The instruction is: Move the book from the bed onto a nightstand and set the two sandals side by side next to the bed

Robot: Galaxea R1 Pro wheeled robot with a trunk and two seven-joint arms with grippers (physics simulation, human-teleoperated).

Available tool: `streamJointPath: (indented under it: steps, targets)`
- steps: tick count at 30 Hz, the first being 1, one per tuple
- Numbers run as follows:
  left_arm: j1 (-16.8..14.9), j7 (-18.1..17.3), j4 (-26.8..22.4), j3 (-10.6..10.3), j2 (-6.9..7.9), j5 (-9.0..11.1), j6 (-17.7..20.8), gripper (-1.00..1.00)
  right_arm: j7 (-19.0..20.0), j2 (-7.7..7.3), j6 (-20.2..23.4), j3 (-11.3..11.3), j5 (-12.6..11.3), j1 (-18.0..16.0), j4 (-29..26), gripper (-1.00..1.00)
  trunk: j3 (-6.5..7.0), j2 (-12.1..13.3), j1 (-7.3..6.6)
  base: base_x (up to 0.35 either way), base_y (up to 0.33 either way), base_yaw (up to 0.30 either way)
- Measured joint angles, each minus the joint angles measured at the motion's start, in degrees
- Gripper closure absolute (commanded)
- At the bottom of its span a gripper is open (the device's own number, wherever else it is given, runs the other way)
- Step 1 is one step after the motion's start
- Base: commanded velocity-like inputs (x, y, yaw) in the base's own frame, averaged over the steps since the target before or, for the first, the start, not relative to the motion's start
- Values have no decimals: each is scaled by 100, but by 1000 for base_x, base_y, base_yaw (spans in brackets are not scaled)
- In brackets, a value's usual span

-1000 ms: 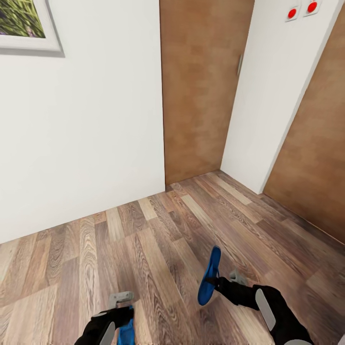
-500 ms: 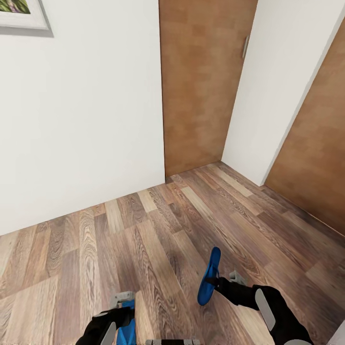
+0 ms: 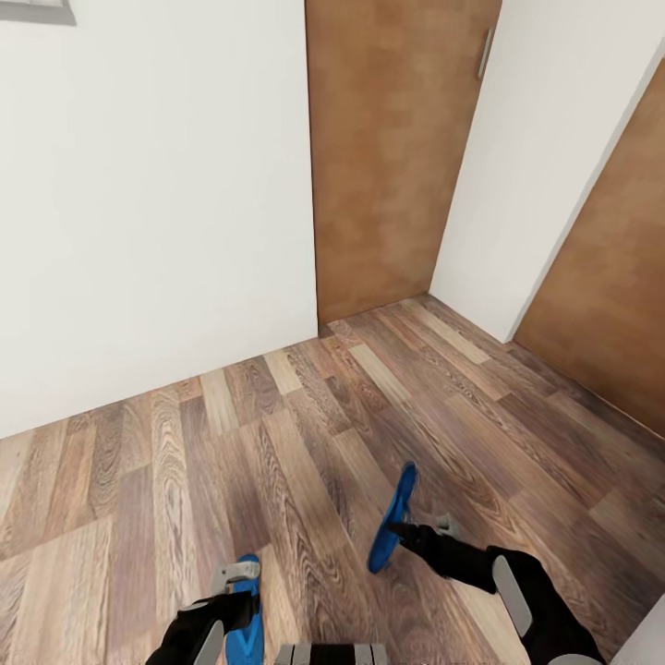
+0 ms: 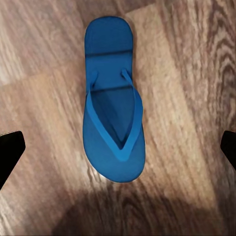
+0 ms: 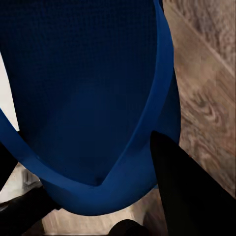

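Right gripper (image 3: 399, 534) extended forward, low over wood floor (image 3: 277, 443), clamped on blue sandal (image 3: 392, 519) held on edge, off floor. Left gripper (image 3: 238, 591) pointing down, fingers spread wide; second sandal (image 4: 114, 103) flat on floor directly beneath, untouched.

We record: two sandals, bright blue, one (image 4: 114, 118) lying on the floor, the other (image 3: 392, 519) darker blue in shade; floor (image 3: 277, 443), wood-grain planks in mixed brown, grey and tan; walls (image 3: 157, 203) plain white; doors (image 3: 388, 148) mottled mid-brown; grippers, right (image 3: 406, 534) and left (image 3: 231, 591), black with grey parts.
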Motion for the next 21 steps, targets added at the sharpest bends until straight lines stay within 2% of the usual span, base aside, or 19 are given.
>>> streamJointPath:
  steps: [1, 4, 9, 15, 17, 21]
  targets:
    - [0, 0, -1, 0, 0, 0, 0, -100, 402, -11, 9, -1, -7, 0, 0, 100, -22, -1, 3, 0, 0, 0]
    - [-1, 3, -7, 0, 0, -2, 1, -100, 806, -22, -9, -1, 36, 0, 3, 100, -89, -5, 10, 0, 0, 0]
    - [1, 8, -10, 0, 7, -4, 0, -100, 993, -32, -15, -7, 48, 1, 4, 100, -200, -12, 23, 0, 0, 0]
    - [-2, 9, -10, 0, 9, -5, -2, -100, 1546, -34, -16, -8, 45, 0, 3, 100, -333, -20, 39, 0, 0, 0]
    - [-1, 9, -10, 0, 9, -6, -5, -100, 1616, -35, -24, -11, 57, 0, 7, 100, -377, -23, 44, 0, 0, 0]
    - [-1, 9, -10, 0, 9, -8, -7, -100, 1672, -24, -22, -13, 55, 0, 11, 100, -378, -23, 44, 0, 0, 0]
